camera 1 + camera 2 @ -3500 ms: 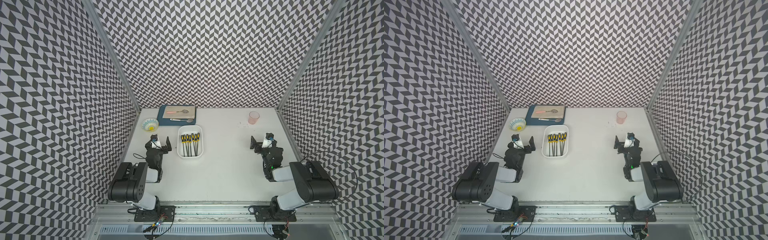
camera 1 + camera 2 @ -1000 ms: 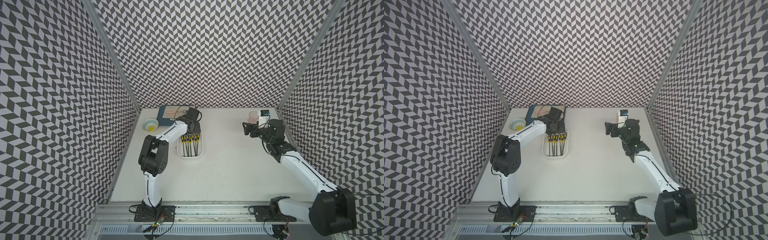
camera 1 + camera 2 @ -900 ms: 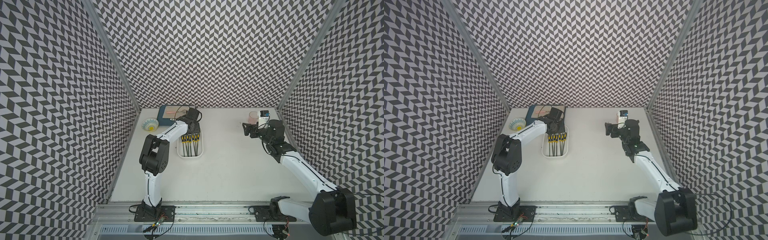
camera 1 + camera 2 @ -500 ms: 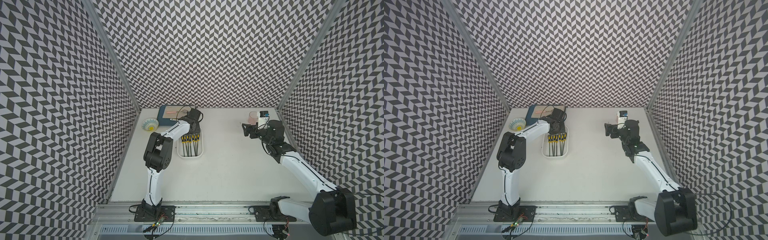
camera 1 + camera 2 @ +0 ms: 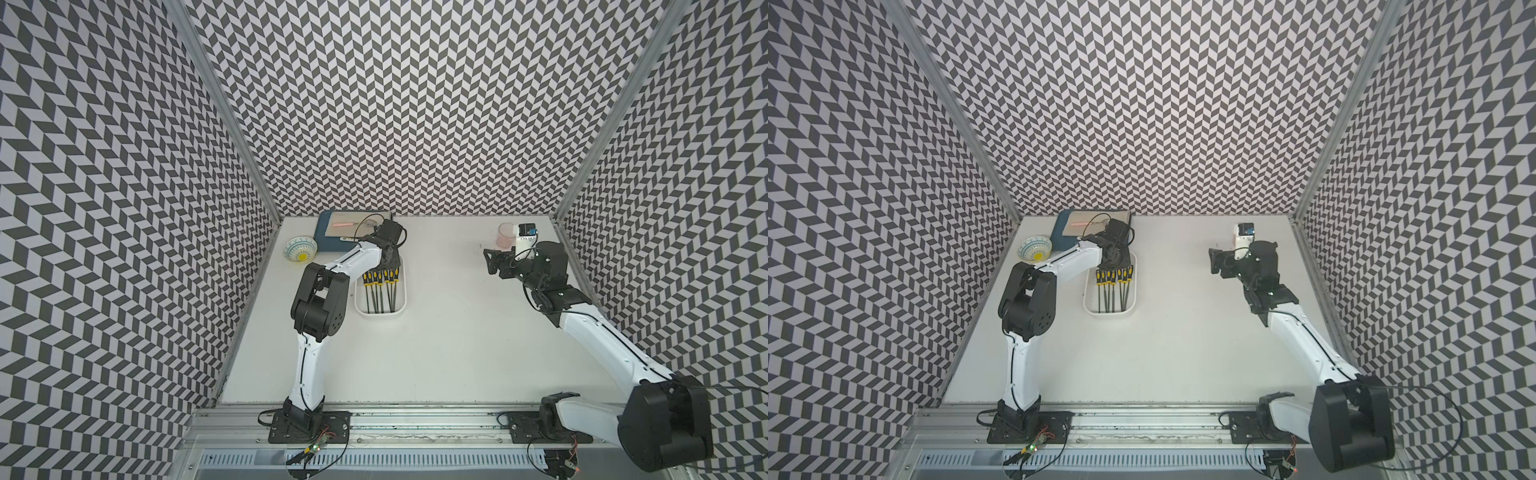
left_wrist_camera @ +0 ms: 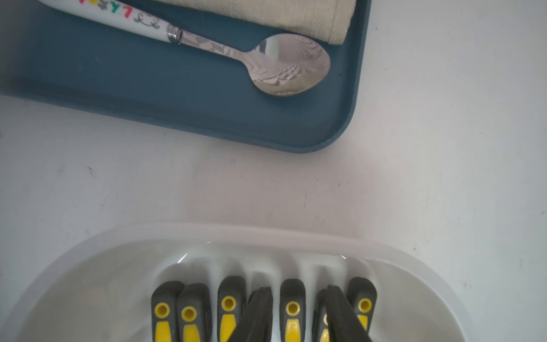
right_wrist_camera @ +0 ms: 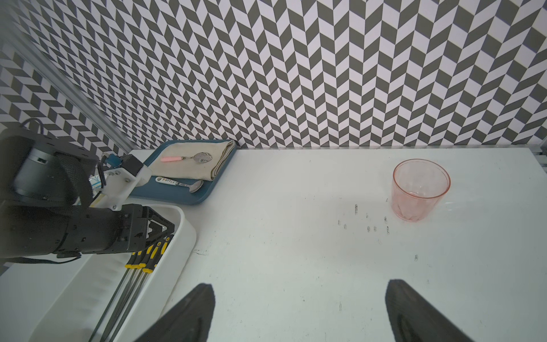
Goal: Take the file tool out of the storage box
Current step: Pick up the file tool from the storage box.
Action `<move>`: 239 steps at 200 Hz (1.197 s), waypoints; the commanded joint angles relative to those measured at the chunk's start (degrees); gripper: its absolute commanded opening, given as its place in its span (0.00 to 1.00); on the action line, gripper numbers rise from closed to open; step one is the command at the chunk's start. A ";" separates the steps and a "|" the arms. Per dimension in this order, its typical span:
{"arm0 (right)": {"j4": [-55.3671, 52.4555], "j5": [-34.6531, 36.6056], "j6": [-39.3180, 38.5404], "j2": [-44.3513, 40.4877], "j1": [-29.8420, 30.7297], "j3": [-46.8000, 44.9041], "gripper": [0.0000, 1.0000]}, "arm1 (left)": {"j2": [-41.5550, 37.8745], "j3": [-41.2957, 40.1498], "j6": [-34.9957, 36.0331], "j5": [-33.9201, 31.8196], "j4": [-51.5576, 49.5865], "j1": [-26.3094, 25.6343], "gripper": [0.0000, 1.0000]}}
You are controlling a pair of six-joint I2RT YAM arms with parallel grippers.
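1. Your left claw (image 6: 296, 291) is down in the storage box (image 5: 380, 312), centre-left in both top views, just below the blue tray (image 5: 325, 244). Jaws stand narrowly apart, one each side of the target file (image 6: 292, 308), a mid-row handle. No contact shows.
2. Your right claw (image 7: 299, 314) has its fingers wide apart & empty, over bare table (image 7: 296, 237), upper right of a top view, near the pink cup (image 7: 420, 189).
3. Risk: the handles lie packed. One finger (image 6: 342, 319) overlaps the neighbour handle, so you could pinch 2 files or flick one out w/ the target.
4. Risk: the grip sits at the handle end, so the long shaft may droop, snag the box wall & drag the light box.
5. Risk: the tray sits just above the box in a top view. Swing that way & you clip it.
6. Writing: the white-handled spoon (image 6: 290, 65) carries coloured letters, cut off by the frame edge & not readable as a word. No brand shows on the files.
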 commanded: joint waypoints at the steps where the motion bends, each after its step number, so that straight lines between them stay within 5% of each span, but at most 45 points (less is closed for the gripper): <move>1: 1.31 -0.37 -0.59 -0.98 0.24 -0.69 0.94 | 1.14 0.93 -0.01 -0.22 -0.37 0.29 0.36; 239: 0.20 -0.06 -1.83 -0.78 0.29 -0.26 0.94 | 4.11 0.94 0.33 -1.43 -1.09 -0.01 0.30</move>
